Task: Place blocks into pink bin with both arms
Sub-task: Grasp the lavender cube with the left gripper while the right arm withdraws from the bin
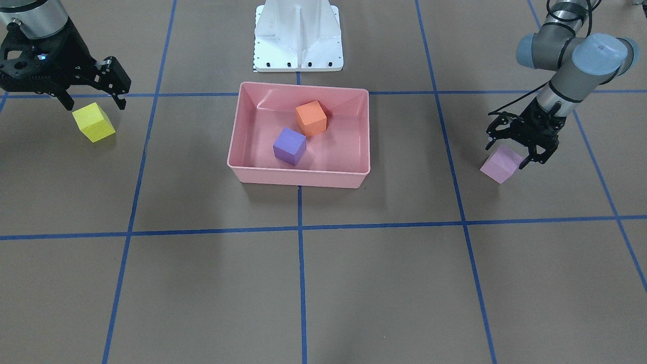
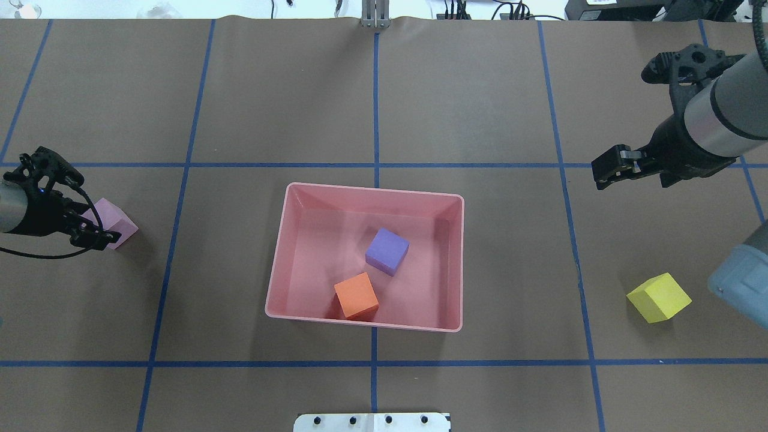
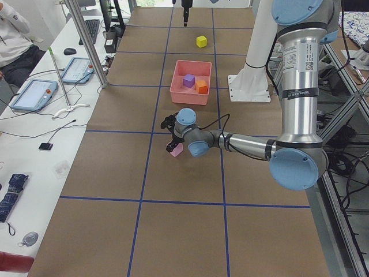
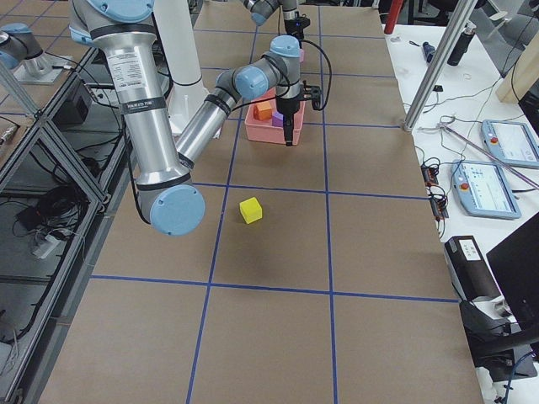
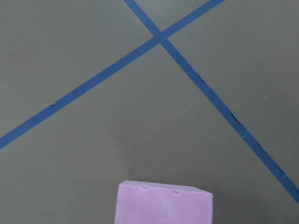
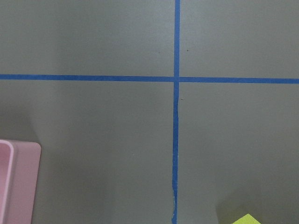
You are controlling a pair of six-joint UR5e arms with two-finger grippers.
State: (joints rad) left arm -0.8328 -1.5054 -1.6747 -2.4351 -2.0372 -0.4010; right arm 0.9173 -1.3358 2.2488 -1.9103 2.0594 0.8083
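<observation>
Brown paper table, blue tape grid; white benches alongside.
Left gripper: fingers spread, straddling light pink cube.
Pink bin: centre, long axis crosswise, slightly skewed; holds purple cube and orange cube.
Right gripper: spread, raised, clear of yellow cube.

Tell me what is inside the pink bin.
Inside the pink bin lie two cubes, the orange block and the purple block, close together. The bin floor around them is bare; nothing else shows.
</observation>
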